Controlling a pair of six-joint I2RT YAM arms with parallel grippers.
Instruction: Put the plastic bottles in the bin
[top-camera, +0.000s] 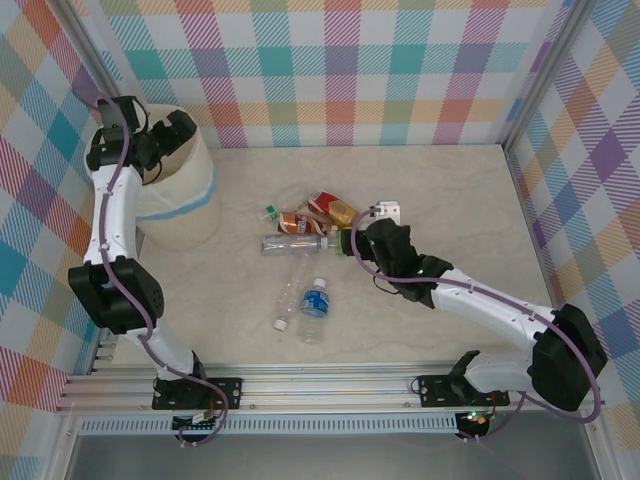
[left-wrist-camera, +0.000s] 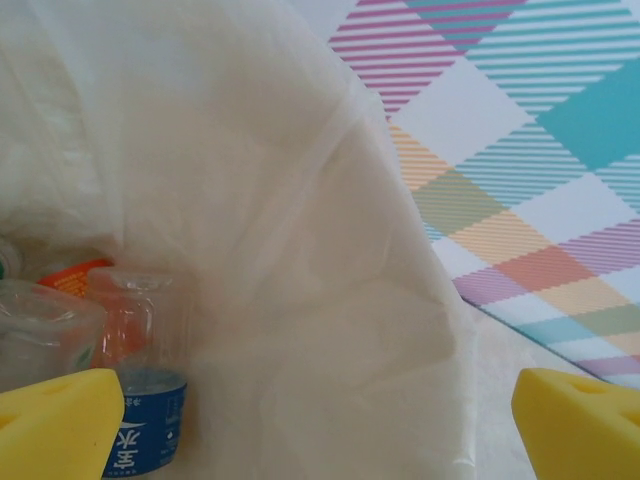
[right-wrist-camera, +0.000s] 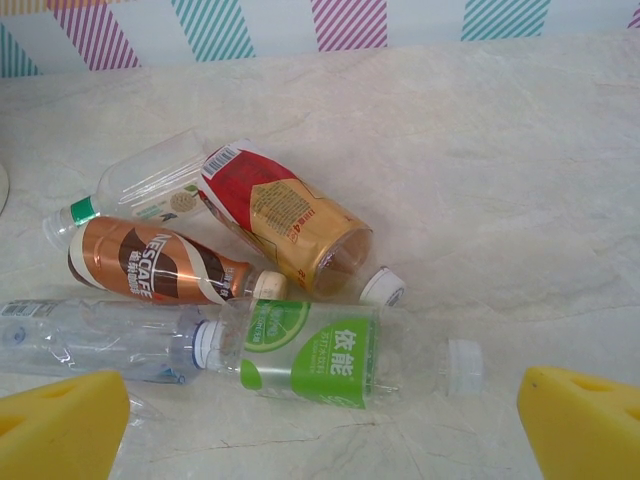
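Both gape empty: the left pincer (left-wrist-camera: 320, 435) over the bin (left-wrist-camera: 300, 230), the right pincer (right-wrist-camera: 320, 425) over a green-label bottle (right-wrist-camera: 310, 365) lying crosswise (cap at the wrist view's right).

Round cream-white bin (left-wrist-camera: 300, 250): thin, crinkled, cloth-like wall, matt, slightly translucent. Inside it, at 7 o'clock in my left wrist view, a clear blue-labelled plastic bottle (left-wrist-camera: 150, 425), glossy. Pale stone-look tabletop (right-wrist-camera: 520, 180): smooth, faintly veined, dull sheen. Green-labelled clear plastic bottle (right-wrist-camera: 320, 365) and, at 10 o'clock from it, brown-sleeved bottle (right-wrist-camera: 155, 265): shiny film. Yellow pads (right-wrist-camera: 60, 425) of my right gripper (right-wrist-camera: 320, 430): matt, foam-like.
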